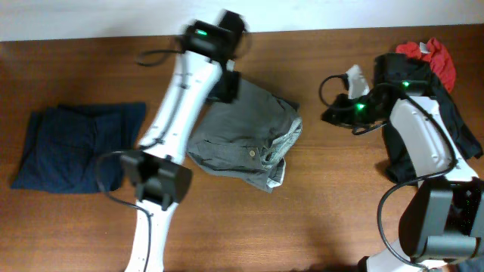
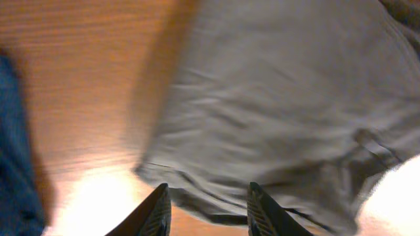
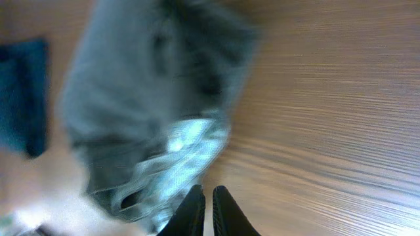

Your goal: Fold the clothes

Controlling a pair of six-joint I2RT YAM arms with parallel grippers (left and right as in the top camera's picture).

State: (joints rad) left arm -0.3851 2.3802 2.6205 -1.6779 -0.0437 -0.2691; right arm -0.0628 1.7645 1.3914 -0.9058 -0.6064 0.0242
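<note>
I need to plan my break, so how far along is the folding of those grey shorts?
Done: the grey shorts lie roughly doubled over. In hand: nothing gripped; the left gripper hangs open at their edge, the right gripper nearly shut and empty beside them. Left: they look rumpled, so squaring and flattening remain.

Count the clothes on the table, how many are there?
4. A blue piece lies at the left, grey shorts in the middle, and a black piece and a red piece are heaped at the right. More may be hidden in that heap.
</note>
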